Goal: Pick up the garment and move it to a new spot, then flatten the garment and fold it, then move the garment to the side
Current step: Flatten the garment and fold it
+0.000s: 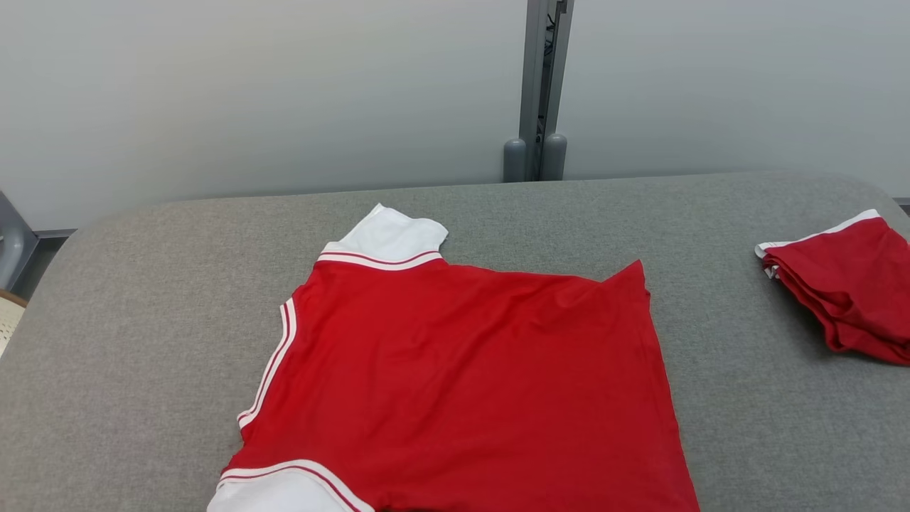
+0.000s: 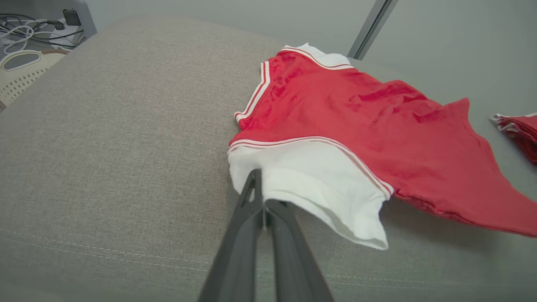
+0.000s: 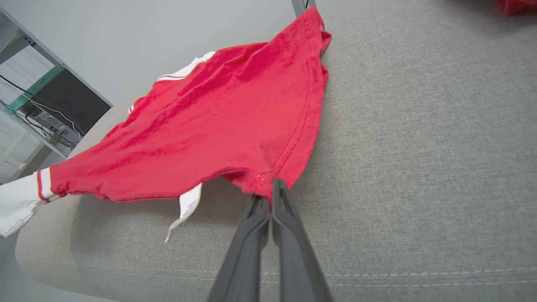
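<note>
Left wrist view – left tool (image 2: 261, 200) pinching shut on white sleeve (image 2: 312, 178) of red garment (image 1: 462, 370). Right tool (image 3: 270, 193) clamping shut on hem corner (image 3: 275, 165). Garment lying spread across grey desk (image 1: 142, 320) — near edge hanging raised.

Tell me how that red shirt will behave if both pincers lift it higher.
Probably floppy: the red shirt sags between the left pincer and right pincer. Likely light, since two thin pinches hold its near edge up.

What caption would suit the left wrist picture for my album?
Left tool shut on the white sleeve of a red shirt lying on a grey fabric surface.
</note>
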Motion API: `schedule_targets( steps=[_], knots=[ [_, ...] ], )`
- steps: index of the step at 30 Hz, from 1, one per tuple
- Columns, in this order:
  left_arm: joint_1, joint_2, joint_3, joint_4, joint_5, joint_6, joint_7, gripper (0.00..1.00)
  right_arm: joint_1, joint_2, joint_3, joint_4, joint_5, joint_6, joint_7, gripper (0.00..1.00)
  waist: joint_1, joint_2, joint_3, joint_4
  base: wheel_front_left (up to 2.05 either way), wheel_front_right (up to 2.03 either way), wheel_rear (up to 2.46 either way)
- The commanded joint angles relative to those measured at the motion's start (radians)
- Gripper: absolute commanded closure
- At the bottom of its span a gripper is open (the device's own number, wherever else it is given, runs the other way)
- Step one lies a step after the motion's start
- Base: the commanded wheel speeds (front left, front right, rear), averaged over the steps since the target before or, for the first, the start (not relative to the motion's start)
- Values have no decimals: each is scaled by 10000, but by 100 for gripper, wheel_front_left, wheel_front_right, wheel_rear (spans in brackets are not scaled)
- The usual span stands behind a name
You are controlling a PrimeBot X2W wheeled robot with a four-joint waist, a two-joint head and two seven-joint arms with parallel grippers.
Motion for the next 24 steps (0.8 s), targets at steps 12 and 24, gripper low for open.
schedule_targets(
  steps=[12, 24],
  knots=[
    [-2731, 1047, -245, 784, -276, -1067, 1287, 100, -1594, 276, -360, 662, -61, 1, 440, 100, 0, 0, 1151, -203, 0, 0, 0],
    [-6100, 906, -642, 3372, -524, -2093, 1423, 100, -3713, 149, -362, 2585, 356, 1, -319, 100, 0, 0, 2111, -373, 0, 0, 0]
  ],
)
